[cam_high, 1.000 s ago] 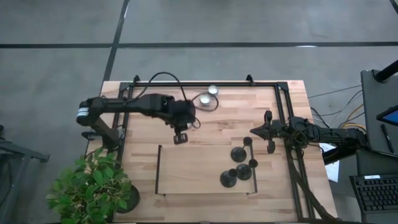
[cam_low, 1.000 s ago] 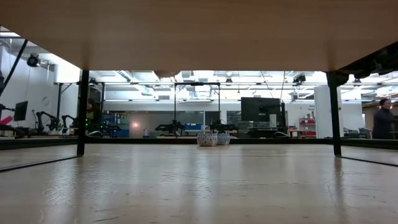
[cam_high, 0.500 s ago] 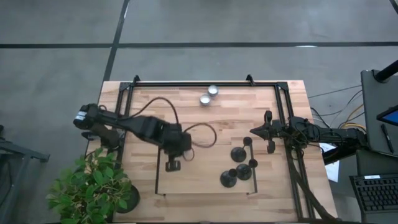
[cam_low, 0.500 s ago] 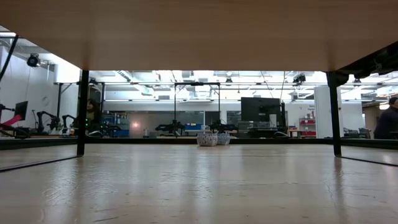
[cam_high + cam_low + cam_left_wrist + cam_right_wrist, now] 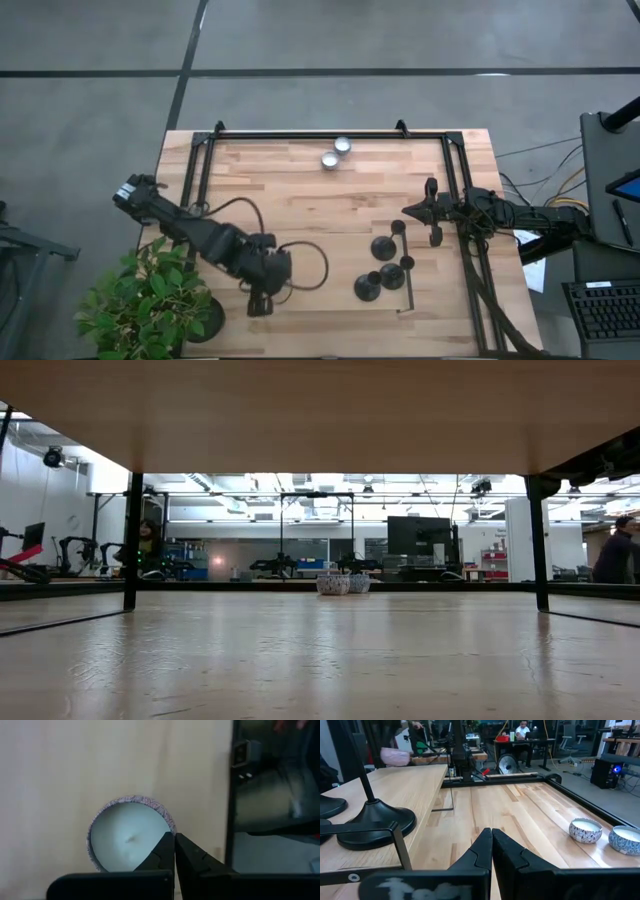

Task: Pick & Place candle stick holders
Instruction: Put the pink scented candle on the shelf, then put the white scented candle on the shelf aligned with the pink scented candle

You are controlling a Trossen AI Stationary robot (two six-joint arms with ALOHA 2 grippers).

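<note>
Three black candle stick holders (image 5: 383,247) (image 5: 367,288) (image 5: 393,275) stand on their round bases at the table's near right. My left gripper (image 5: 258,302) is near the table's near edge, left of them, and is shut on a white candle in a round patterned cup (image 5: 127,837). My right gripper (image 5: 405,210) is shut and empty just beyond the holders; one holder's base (image 5: 375,822) shows beside it. Two more candles (image 5: 330,160) (image 5: 343,145) sit at the far middle. My left gripper (image 5: 174,837) meets the candle cup at its rim (image 5: 169,822), on one side of the cup, with the two fingertips closed together there. The fingers come from above, pointing down. The candle's top faces the camera. Whether the cup is clear of the table cannot be told.
A black rail frame (image 5: 450,180) runs round the tabletop, and a thin black rod (image 5: 408,290) lies by the holders. A potted plant (image 5: 150,300) stands at the near left corner. A person (image 5: 612,550) shows in the room beyond the table.
My left gripper has swept from beside the two candles at the far middle toward the table's near edge and a little to the left. The two candles and the three holders have stayed where they were.
</note>
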